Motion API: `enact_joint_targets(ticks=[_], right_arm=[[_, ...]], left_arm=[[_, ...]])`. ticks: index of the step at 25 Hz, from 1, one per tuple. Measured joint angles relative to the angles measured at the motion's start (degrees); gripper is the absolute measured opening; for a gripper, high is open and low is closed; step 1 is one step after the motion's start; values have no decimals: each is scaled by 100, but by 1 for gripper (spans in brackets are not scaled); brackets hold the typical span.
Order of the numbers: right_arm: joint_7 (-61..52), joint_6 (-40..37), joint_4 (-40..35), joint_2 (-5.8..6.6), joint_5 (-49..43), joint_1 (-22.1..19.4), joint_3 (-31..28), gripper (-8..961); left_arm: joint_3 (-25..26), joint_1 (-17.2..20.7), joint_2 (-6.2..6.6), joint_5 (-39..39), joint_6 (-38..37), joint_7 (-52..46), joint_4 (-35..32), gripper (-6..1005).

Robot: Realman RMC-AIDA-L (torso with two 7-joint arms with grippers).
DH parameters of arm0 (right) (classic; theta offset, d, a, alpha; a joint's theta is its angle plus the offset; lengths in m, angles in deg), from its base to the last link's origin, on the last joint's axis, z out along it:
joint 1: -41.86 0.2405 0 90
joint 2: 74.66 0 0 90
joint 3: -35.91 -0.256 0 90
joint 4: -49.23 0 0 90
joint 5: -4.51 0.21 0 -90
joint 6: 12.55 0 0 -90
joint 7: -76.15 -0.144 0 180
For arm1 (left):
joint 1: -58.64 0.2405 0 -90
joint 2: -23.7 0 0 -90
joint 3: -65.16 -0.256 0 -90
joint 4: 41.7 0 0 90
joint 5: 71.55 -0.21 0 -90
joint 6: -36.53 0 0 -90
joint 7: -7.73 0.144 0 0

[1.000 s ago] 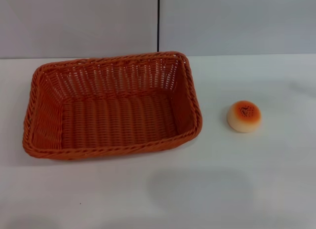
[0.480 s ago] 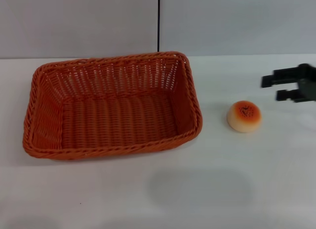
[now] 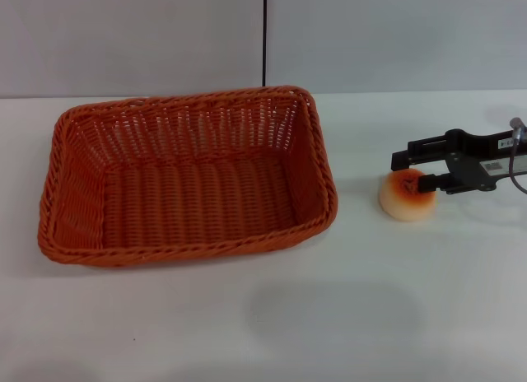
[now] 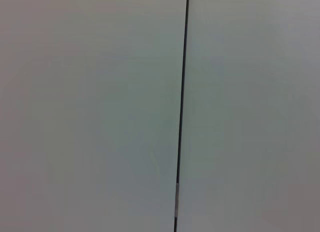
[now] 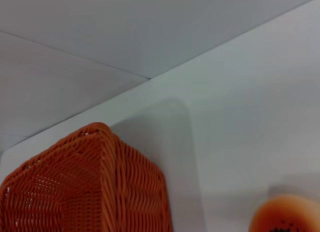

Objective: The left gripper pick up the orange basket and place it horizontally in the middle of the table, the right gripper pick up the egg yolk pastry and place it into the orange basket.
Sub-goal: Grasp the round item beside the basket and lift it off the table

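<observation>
Nearest, at about 9 o'clock on the table [image 3: 329,316], sits the basket [image 3: 185,176], long side lying crosswise and roughly central, empty, so its placing looks done and it waits with its mouth up to take the pastry. At 3 o'clock from it, well apart from its rim, the pastry [image 3: 405,197] rests on the bare top. The right gripper [image 3: 416,171] reaches in from the 3 o'clock edge with its two fingers spread, one past the bun's far side and one over the right part of its top, not yet straddling it; that spacing suits a squeeze across the round body. Its wrist view shows the basket's corner [image 5: 100,192] and the bun's edge [image 5: 287,214]. The left gripper is out of sight, its camera facing only wall.
</observation>
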Motion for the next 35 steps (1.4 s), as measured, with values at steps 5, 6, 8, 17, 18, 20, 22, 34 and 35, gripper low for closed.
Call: enact_joint_targets(ticks=[5,6,8,17,18,20,22,34,35], right_arm=[[-317,4,-92,12,-4,-68,105,659],[-472,6,-97,52,-6,-97,127,659],[-534,6,-98,75,-8,-108,130,659],[-702,-206,250,196,-452,-74,130,658],[-647,-271,346,196,-447,-50,134,658],[-549,-407,487,195,-444,2,137,657],[-455,-534,607,193,-445,61,142,657],[-232,-938,864,231,-450,148,148,655],[-217,-971,864,226,-447,139,148,655]], left_arm=[[1,-70,10,10,144,2,-32,712],[2,-80,11,16,160,3,-33,712],[7,-107,12,25,187,4,-45,712],[10,-199,12,41,417,9,-99,712],[10,-214,12,41,435,20,-101,712],[10,-238,12,43,440,58,-105,712],[8,-256,12,44,441,86,-107,712],[8,-261,4,31,463,86,-108,712],[7,-258,3,29,464,86,-107,712]])
